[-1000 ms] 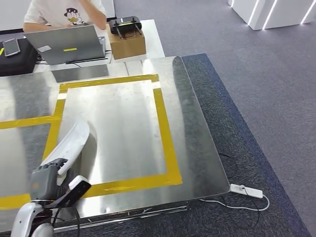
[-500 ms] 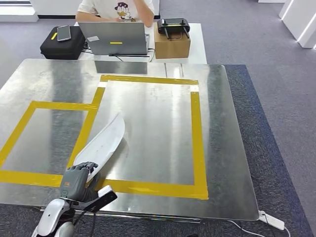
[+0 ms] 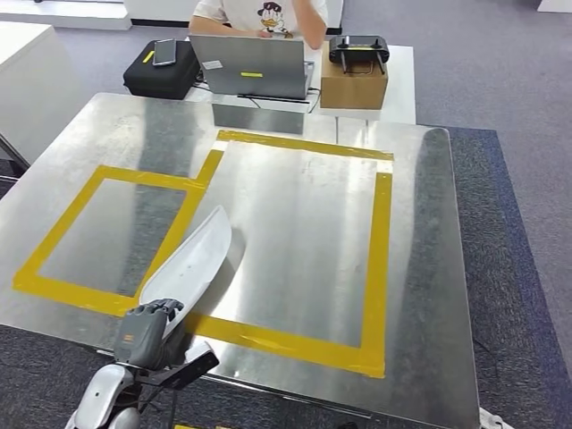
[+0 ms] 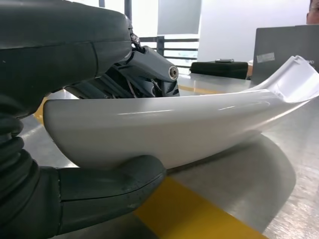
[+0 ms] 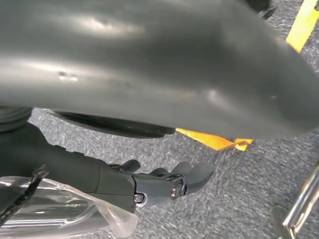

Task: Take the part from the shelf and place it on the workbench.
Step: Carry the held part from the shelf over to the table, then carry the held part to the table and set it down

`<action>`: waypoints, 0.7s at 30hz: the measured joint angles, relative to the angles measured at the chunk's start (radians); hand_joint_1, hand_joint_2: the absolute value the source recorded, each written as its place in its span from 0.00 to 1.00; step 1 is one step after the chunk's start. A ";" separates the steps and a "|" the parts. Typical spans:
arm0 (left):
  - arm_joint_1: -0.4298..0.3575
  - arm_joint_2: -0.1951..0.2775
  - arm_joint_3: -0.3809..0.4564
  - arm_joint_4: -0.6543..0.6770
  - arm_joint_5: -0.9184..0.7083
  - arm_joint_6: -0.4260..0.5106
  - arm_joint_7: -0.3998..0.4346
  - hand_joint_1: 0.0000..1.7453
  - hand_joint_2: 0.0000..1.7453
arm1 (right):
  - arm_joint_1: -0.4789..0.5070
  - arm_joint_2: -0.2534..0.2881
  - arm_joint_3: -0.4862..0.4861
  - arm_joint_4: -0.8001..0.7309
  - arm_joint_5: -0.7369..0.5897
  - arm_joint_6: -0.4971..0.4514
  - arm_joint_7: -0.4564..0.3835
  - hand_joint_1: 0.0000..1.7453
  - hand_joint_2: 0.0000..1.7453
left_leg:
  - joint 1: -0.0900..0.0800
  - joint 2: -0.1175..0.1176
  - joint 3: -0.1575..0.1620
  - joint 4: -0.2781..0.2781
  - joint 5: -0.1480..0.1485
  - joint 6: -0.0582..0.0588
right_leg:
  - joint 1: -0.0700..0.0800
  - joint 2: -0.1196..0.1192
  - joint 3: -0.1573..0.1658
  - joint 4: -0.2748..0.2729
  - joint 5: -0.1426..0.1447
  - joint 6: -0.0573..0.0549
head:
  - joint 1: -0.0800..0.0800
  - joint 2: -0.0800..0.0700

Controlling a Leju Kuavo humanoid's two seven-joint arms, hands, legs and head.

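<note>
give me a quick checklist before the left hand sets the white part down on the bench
1. Grip on the part: ok. The left hand holds the near end of the white curved part, thumb under and fingers over it in the left wrist view.
2. Part over the workbench: ok. It reaches out over the metal workbench, across the yellow tape between the two marked squares.
3. Part resting on the surface: cannot tell. A shadow lies under it, but contact is not plain.
4. Landing spot free: ok. Bare metal lies around the part.
5. Person near: ok. The person sits behind the laptop at the far table.
6. Right hand: ok. It hangs over the carpet, holding nothing.
</note>
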 joint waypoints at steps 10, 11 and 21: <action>0.044 0.048 0.137 -0.048 -0.039 0.070 0.093 0.84 1.00 | 0.007 -0.003 0.000 -0.002 -0.020 -0.007 -0.020 0.00 0.00 | -0.008 0.003 0.030 -0.062 0.008 -0.010 | 0.000 -0.003 0.012 -0.022 0.005 0.008 | 0.003 0.000; 0.048 0.051 0.154 -0.054 -0.039 0.069 0.091 0.84 1.00 | 0.007 -0.003 0.000 -0.002 -0.020 -0.007 -0.021 0.00 0.00 | -0.008 0.003 0.029 -0.062 0.008 -0.009 | 0.000 -0.003 0.012 -0.023 0.005 0.009 | 0.003 0.000; 0.075 0.063 0.345 -0.082 -0.021 0.081 0.105 0.84 1.00 | 0.011 -0.003 0.000 0.002 -0.030 -0.001 -0.041 0.00 0.00 | -0.008 0.004 0.029 -0.061 0.006 -0.006 | 0.000 -0.001 0.011 -0.025 0.006 0.015 | 0.003 0.000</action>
